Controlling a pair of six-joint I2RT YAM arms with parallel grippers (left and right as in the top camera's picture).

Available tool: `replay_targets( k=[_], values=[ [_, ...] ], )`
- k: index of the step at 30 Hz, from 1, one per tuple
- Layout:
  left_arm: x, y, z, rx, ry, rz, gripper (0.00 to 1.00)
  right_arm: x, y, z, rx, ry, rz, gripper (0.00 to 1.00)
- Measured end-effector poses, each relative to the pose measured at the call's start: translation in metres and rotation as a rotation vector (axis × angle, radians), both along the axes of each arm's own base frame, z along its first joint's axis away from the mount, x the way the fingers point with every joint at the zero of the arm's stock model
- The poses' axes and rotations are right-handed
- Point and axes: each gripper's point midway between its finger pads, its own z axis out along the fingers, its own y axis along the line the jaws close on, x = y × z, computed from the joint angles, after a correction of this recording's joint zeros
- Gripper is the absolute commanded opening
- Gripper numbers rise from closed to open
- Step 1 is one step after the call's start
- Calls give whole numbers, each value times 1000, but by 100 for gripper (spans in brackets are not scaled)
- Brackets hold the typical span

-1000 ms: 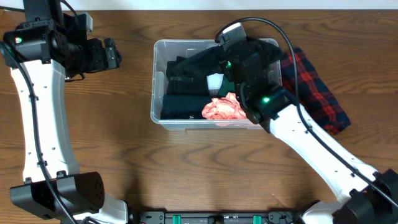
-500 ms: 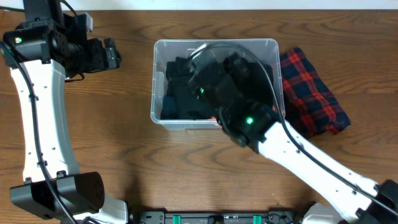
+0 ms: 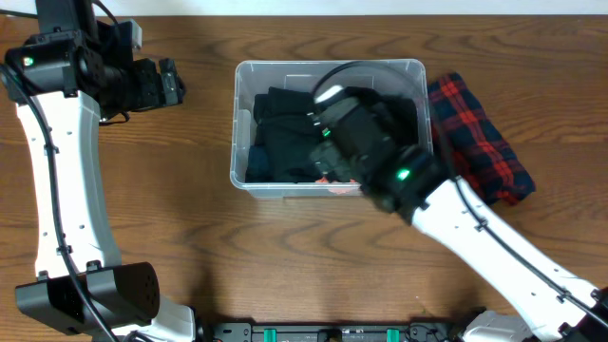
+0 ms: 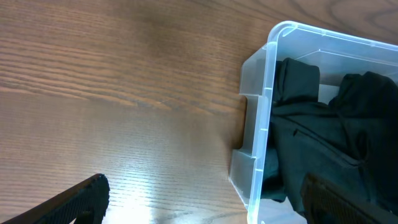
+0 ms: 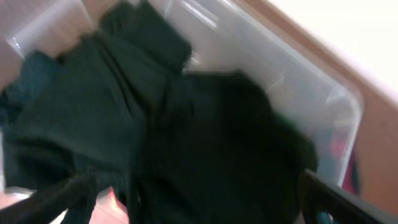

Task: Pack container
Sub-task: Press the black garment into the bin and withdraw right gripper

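Clear plastic container (image 3: 239, 142), long axis left–right, lies beneath the spread, empty right gripper (image 5: 193, 186); plaid cloth (image 3: 480, 142) just beside its right wall; left gripper (image 4: 204, 183), spread, farther off.

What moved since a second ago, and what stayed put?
The right arm eased back toward the front over the container. Dark clothing now hides most of the pink cloth. The right gripper stands open over the dark clothes. The left arm, container and plaid cloth stayed put.
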Motion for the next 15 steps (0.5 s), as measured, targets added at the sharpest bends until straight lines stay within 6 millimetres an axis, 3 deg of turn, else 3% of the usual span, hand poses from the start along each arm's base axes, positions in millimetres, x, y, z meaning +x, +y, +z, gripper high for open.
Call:
replay_targets(
  k=[7,15],
  values=[
    [0,0,0,0,0,0,98,-3,-31,-10,104,180,-76,84],
    [0,0,0,0,2,0,98,-22,-34,-26,113,310,-85,60]
  ],
)
